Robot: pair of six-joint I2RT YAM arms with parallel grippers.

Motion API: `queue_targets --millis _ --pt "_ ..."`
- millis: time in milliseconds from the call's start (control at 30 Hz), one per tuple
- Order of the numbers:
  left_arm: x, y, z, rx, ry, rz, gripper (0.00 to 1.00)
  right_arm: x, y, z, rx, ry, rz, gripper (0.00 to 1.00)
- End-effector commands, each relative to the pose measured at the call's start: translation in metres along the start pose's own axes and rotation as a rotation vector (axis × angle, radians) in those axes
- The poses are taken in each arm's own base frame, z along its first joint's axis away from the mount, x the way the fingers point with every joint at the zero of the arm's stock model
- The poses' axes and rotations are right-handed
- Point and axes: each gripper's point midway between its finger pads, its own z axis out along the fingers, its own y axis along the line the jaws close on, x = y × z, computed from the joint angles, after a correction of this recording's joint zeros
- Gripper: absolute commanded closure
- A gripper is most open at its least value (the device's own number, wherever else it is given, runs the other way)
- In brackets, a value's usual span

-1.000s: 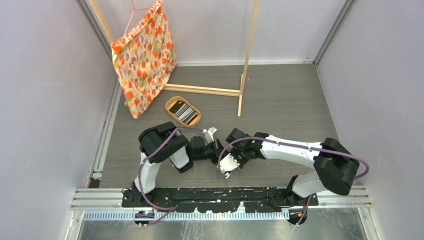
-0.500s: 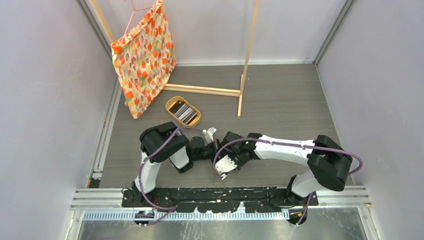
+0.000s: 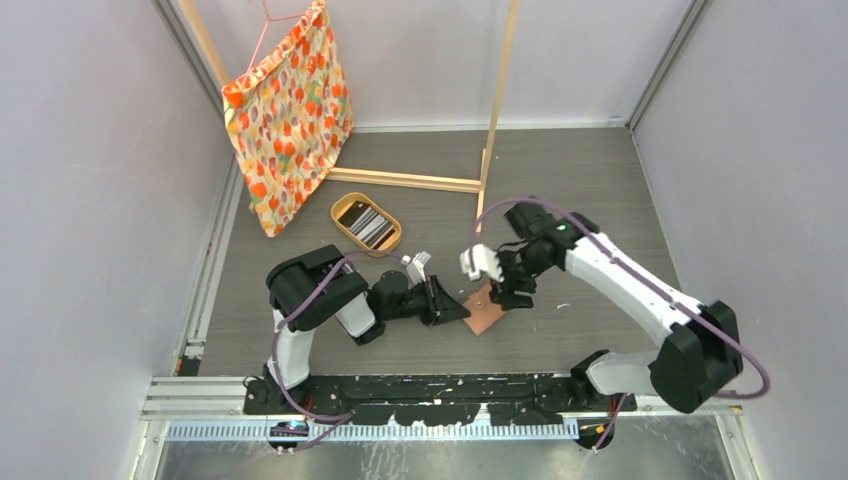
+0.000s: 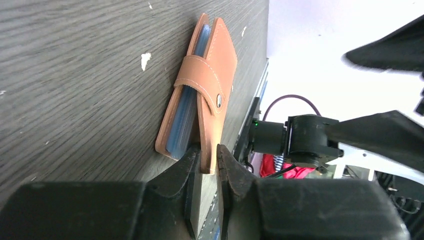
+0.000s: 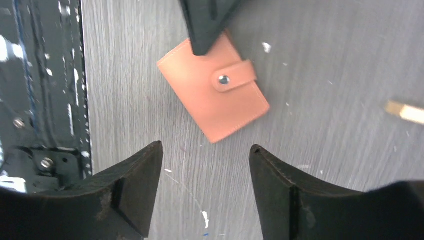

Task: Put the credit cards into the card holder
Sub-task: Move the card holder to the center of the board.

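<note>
- Holder lay flat and closed on the grey wood-grain counter. It sat a little ahead of the arms' bases, between the two hands.
- Its tab was folded over the top cover and fastened with a metal snap.
- Blue layers showed between the two covers in the left wrist view. I could not tell whether they were cards or pockets.
- The left hand reached in low along the counter from the left. Its jaws were almost together, with the near edge of the holder's top cover between the fingers.
- I could not tell whether the left fingers were squeezing that edge or only flanking it.
- From the right wrist view, the dark tip of the left hand overlapped one corner of the holder.
- The right hand hovered above the holder, pointing down at the counter. Its jaws were spread wide, with nothing between them and nothing touching them.
- In that view the holder lay just beyond the right hand's fingertips, turned at an angle.
- The cards, in grey, black and white, lay together in an oval tan tray. The tray sat farther back and to the left on the counter, well apart from the holder.
- An orange patterned cloth hung at the back left, beside a thin wooden frame standing on the counter.
- Small white specks dotted the counter around the holder.
</note>
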Motion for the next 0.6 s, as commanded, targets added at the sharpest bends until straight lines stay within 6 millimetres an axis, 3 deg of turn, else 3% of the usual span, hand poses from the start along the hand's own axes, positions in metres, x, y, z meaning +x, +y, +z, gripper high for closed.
queue_targets --millis 0,133,333,567 --pt "-0.008 0.004 -0.007 -0.052 -0.035 0.094 0.81 -0.032 0.008 -0.045 0.031 -0.256 0.210 0.28" --pt "-0.010 -0.001 -0.012 -0.083 -0.027 0.151 0.83 -0.033 -0.003 -0.064 0.086 -0.319 0.335 0.27" --pt "-0.009 0.001 -0.026 -0.153 -0.025 0.182 0.99 -0.025 -0.014 -0.068 0.145 -0.313 0.386 0.27" --pt "-0.016 0.000 -0.052 -0.178 -0.083 0.177 1.00 -0.020 -0.020 -0.069 0.184 -0.307 0.417 0.28"
